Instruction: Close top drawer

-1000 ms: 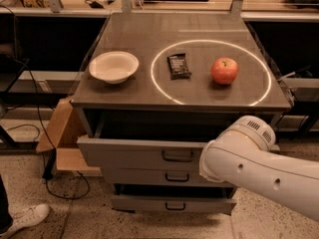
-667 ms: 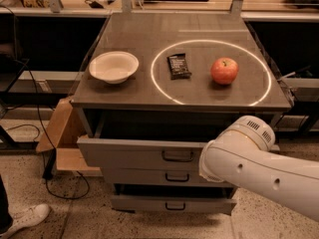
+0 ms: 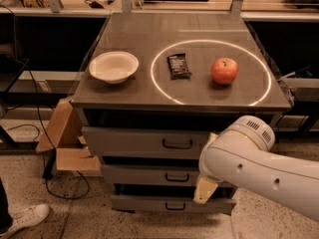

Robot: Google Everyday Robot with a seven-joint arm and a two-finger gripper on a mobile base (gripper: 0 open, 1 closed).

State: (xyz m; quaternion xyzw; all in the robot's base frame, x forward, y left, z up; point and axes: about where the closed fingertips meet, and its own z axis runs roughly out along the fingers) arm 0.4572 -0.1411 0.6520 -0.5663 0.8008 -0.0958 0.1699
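The top drawer (image 3: 139, 142) is the wide grey front just under the table top, with a small black loop handle (image 3: 177, 144) at its centre. It stands out only slightly, with a dark gap above it. My white arm (image 3: 249, 163) reaches in from the lower right and covers the drawer's right end. My gripper (image 3: 205, 189) is mostly hidden behind the arm, close against the drawer fronts right of the handles; only a pale part shows.
Two smaller grey drawers (image 3: 149, 176) (image 3: 159, 203) sit below. On the table top (image 3: 199, 24) are a white bowl (image 3: 113, 66), a dark snack bar (image 3: 178, 65) and a red apple (image 3: 224, 70). A cardboard box (image 3: 65, 143) and cables lie on the floor at left.
The top drawer front has moved back toward the cabinet and sticks out less. My arm has barely moved.
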